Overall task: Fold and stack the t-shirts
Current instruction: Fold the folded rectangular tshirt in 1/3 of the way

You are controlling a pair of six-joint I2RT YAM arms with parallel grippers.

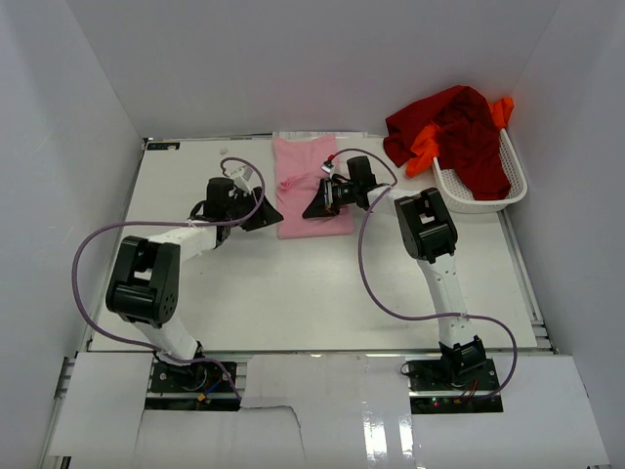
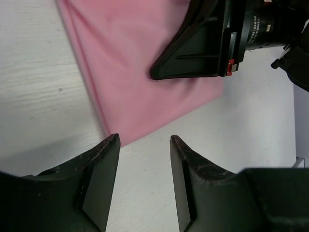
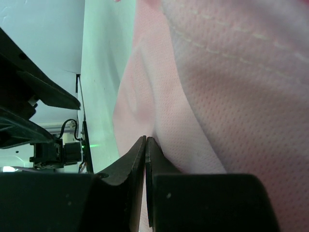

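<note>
The light pink t-shirt (image 1: pixel 301 176) lies folded flat at the table's back middle. My right gripper (image 1: pixel 311 209) is shut, with its tip resting on the shirt's lower middle. The right wrist view shows the jaws (image 3: pixel 146 139) pressed together and pink cloth (image 3: pixel 231 72) close around them, with none clearly pinched. My left gripper (image 1: pixel 269 217) is open and empty just off the shirt's near left corner. In the left wrist view (image 2: pixel 144 140) it sits over bare table at the pink edge (image 2: pixel 135 58). The dark red t-shirt (image 1: pixel 469 137) and the bright orange t-shirt (image 1: pixel 425 149) are heaped in the basket.
The white mesh basket (image 1: pixel 469 202) stands at the back right against the wall. White walls close in the table on the left, back and right. The right arm's cable (image 1: pixel 366 264) loops over the table in front of the shirt.
</note>
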